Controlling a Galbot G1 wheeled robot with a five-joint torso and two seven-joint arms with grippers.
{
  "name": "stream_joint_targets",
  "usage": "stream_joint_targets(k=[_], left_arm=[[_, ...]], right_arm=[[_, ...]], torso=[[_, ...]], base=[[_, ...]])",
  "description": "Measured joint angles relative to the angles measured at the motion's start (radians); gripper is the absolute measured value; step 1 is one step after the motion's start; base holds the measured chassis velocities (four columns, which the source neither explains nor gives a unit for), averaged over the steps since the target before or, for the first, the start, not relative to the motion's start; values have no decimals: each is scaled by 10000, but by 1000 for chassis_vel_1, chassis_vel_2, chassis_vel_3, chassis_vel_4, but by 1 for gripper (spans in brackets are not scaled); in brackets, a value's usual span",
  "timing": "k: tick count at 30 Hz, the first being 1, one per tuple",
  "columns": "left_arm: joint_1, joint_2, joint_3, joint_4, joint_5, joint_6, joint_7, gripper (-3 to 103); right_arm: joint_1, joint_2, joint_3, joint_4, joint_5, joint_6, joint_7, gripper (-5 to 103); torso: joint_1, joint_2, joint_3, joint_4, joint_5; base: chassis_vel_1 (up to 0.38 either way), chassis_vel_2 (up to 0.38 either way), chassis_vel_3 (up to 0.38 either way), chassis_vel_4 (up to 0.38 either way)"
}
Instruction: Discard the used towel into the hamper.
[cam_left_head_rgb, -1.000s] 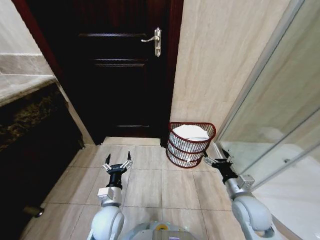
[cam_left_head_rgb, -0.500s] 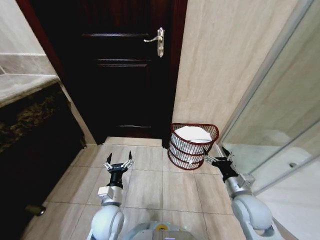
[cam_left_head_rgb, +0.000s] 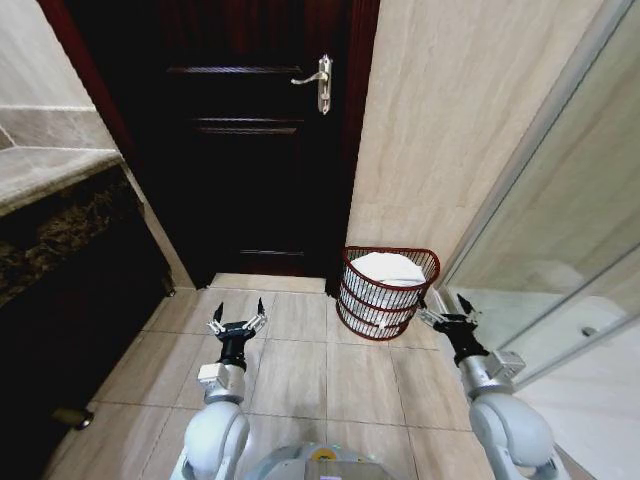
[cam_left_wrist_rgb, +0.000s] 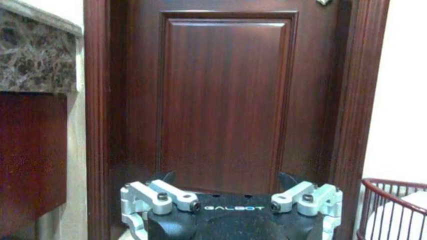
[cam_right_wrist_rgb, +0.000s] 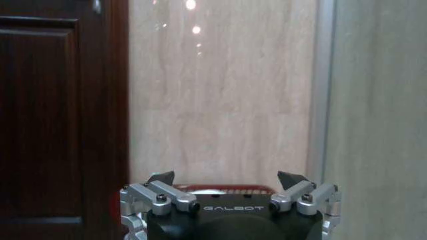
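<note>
Looks like you're basically done: the white towel sits inside the hamper, just ahead-left of your right tool. Both it and the left tool hang released, empty.

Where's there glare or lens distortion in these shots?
Right wrist view: bright ceiling-light spots reflect off the beige wall tile. Head view: wide-angle lens bends the shower glass frame and door lines; the vanity side lies in deep shadow.
</note>
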Motion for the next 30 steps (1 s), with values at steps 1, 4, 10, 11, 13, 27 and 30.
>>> stream_joint_targets(k=[1,4,10,11,13,27,30], left_arm=[[0,0,0,0,0,0,0,100],[18,112,-58,-232,14,137,119,100],[-82,171,-191,-461,11,270,144,100],[-82,171,-191,-461,11,270,144,100],[-28,164,-233,-639,400,342,11,100],[387,552,-1703,-1572,-802,488,426,100],[499,510,-1884,-1643,-898,594,493,100]], right_arm=[[0,0,0,0,0,0,0,100],[-135,367,599,86,-150,169,-476,100],[-702,923,1070,633,-66,155,-1163,100],[-702,923,1070,633,-66,155,-1163,100],[-887,1005,969,699,-52,258,-1182,100],[-1258,1128,947,776,39,283,-1401,100],[-1229,1170,915,872,73,265,-1448,100]], torso=[[0,0,0,0,0],[6,46,32,-2,-1],[33,117,76,-2,-3],[33,117,76,-2,-3],[60,169,102,-2,-1],[140,488,347,-2,-1],[157,536,379,-2,-2]], base=[[0,0,0,0],[0,0,0,0],[0,0,0,0],[0,0,0,0],[0,0,0,0],[0,0,0,0],[0,0,0,0]])
